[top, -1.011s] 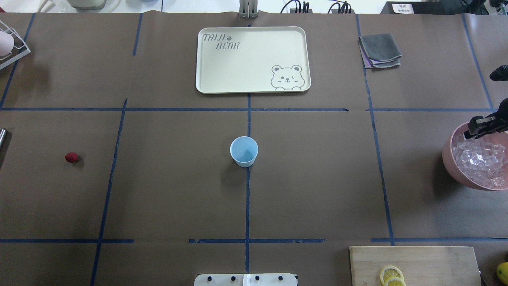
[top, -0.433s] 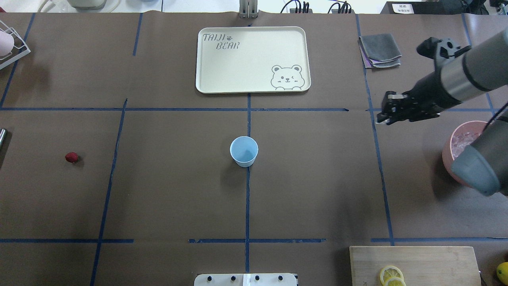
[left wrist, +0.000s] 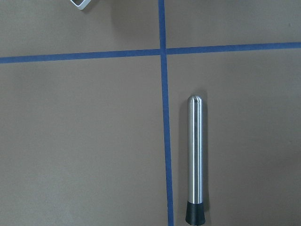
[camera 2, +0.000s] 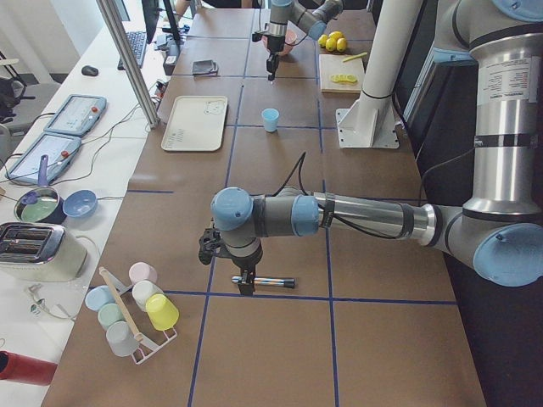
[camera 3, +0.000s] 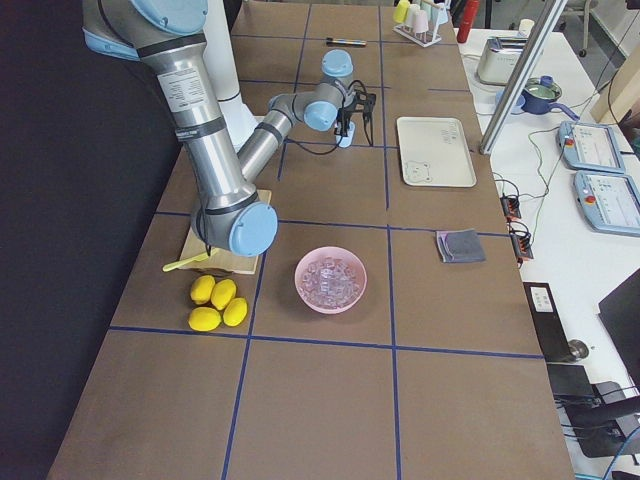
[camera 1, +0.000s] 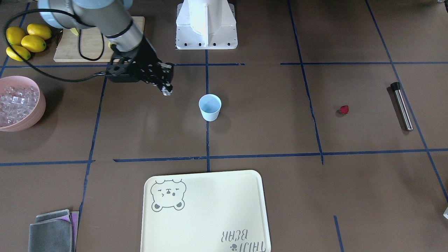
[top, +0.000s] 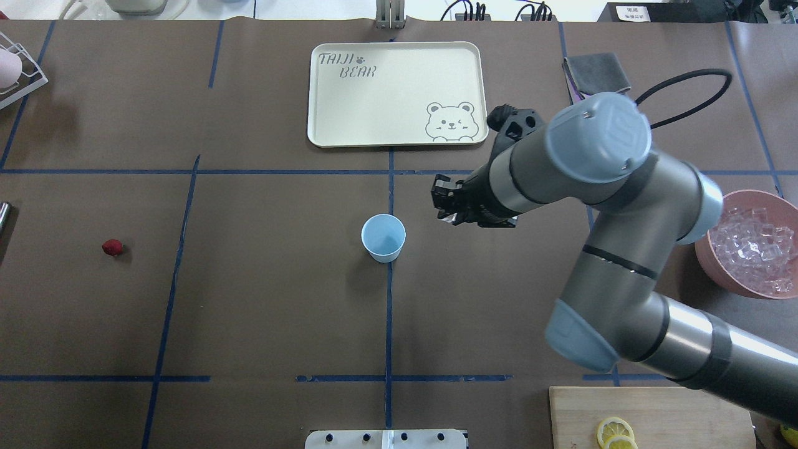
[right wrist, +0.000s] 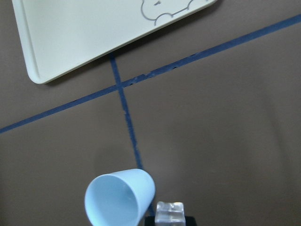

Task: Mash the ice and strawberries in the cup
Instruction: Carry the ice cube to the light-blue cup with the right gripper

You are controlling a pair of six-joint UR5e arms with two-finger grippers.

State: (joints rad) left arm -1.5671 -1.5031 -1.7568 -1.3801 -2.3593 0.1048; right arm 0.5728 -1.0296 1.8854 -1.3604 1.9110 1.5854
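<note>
Beyond cup [top: 383, 237], tray [top: 399, 100] lettered "TAIJI BEAR"

a big table [top: 262, 312] fills the room. it is covered in brown paper. blue tape lines [top: 388, 312] cut the paper into big squares. along the far side runs a long white bench [camera 3: 540, 170]. a shiny metal post [camera 2: 127, 64] stands up from the bench, tilted in the side views. on the bench lie two flat screens [camera 2: 75, 114], a silver toaster [camera 2: 30, 246] and a green pot [camera 2: 38, 203]. black wires [camera 3: 515, 215] hang at its edge. the floor [camera 2: 47, 30] past the bench is pale. the light is bright, and the shadows are soft.
</note>
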